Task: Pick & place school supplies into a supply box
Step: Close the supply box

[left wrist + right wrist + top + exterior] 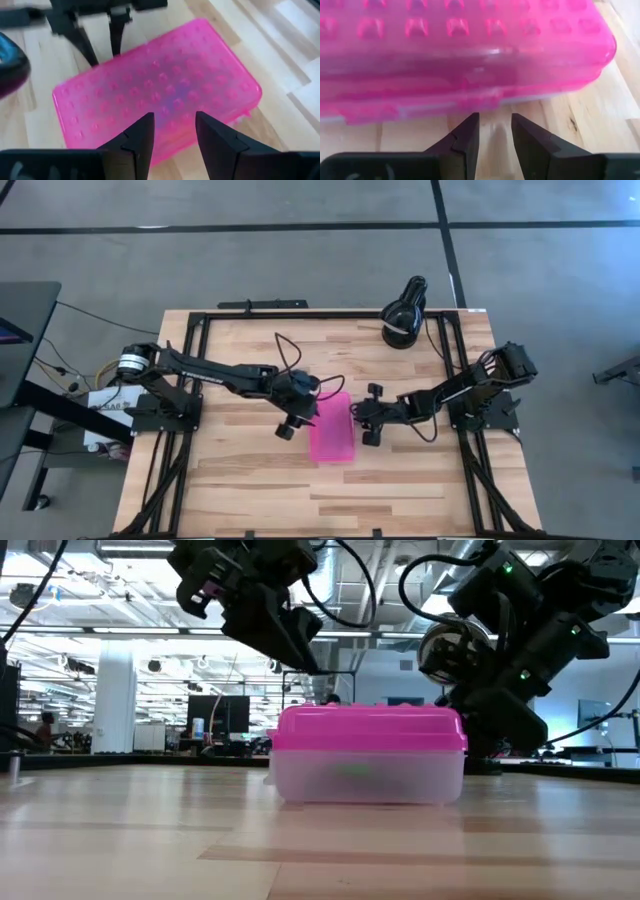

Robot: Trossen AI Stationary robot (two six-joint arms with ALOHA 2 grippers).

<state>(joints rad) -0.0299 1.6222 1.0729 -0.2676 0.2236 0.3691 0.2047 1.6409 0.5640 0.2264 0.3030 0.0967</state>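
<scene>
Supply box [332, 427] sits lid-down-closed near the middle of the counter [250, 490], pink bumpy lid over a clear base; low view shows a faint green smear inside the base, can't tell what it is. No readable brand, label or writing on the box.

Left end effector [173, 134] hovers over the box's left edge, fingers [142, 137] apart, nothing between them. Right end effector [495, 135] is low at the box's right side, just short of the long wall, fingers apart with bare wood between, not touching the box.

Counter: light butcher-block planks in a black metal frame. Black round lamp-like thing [403, 313] stands at the far right corner. Cables run off the left arm base to a white box [100, 405] on the left.

Room: grey floor with dark tape lines; behind the counter an open hall with ceiling lights, ducts, columns and dark screens.
</scene>
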